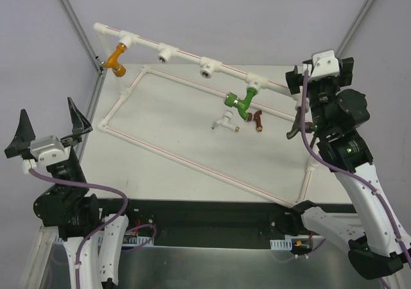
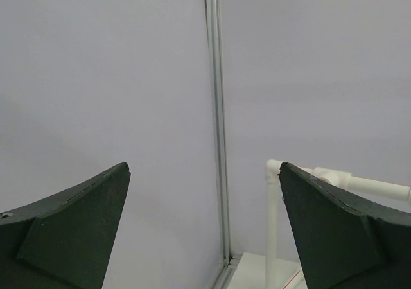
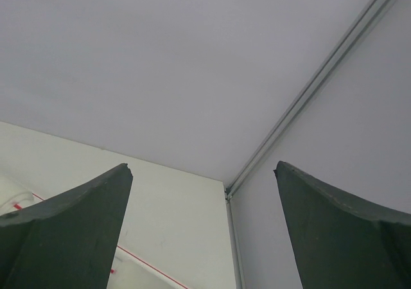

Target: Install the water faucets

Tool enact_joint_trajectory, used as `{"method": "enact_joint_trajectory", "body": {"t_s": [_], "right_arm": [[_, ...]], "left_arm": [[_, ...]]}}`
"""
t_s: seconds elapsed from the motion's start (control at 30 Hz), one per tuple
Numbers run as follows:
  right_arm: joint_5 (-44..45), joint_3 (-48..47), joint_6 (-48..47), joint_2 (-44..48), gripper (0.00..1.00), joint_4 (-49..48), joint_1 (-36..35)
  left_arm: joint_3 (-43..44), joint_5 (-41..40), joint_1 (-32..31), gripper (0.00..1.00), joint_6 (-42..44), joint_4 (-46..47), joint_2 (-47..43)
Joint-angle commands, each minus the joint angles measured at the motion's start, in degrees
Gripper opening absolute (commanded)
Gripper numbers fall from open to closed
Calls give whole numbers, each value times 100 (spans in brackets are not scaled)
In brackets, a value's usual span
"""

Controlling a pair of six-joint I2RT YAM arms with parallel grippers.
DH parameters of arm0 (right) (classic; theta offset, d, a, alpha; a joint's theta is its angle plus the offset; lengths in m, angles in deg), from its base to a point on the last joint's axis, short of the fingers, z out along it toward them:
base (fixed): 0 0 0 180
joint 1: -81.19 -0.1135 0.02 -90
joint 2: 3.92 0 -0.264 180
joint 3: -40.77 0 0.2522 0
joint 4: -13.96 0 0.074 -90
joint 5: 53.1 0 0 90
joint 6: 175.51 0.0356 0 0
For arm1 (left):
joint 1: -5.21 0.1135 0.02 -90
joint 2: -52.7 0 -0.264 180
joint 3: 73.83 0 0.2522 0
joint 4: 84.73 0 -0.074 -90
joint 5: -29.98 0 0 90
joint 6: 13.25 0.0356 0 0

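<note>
**A:** Where were the faucets?

**B:** 2 lay loose on the counter (image 1: pixel 160 131) toward its far right corner: the white faucet (image 1: pixel 225 121) and the dark red faucet (image 1: pixel 258 118), near each other but apart. The green faucet (image 1: pixel 243 105) hung from the pipe frame (image 1: pixel 186 56) just above them. The orange-gold faucet (image 1: pixel 116 59) sat on the frame at the far left corner. 2 tee sockets (image 1: pixel 166 53) between those were bare.

**A:** How would a loose one handle?

**B:** Light and rigid, I judged, hard plastic and probably a bit slick. I'd have gripped across the body behind the spout, leaving the socket end free.

**A:** And the tools?

**B:** The left tool (image 1: pixel 47 106) was raised off the near left corner, fingers spread wide, holding nothing. The right tool (image 3: pixel 202 173) was by the right edge beside the frame, also wide apart and touching nothing I could see.
</note>
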Motion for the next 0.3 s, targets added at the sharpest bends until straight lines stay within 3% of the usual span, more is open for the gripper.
{"method": "enact_joint_trajectory", "body": {"t_s": [0.0,0.27], "right_arm": [[-186,-235,144,-332,96,-455,29],[-634,-525,21,-587,96,-228,47]], "left_arm": [[-77,-132,28,99,282,129,-259],[-165,-9,19,99,326,111,-374]]}}
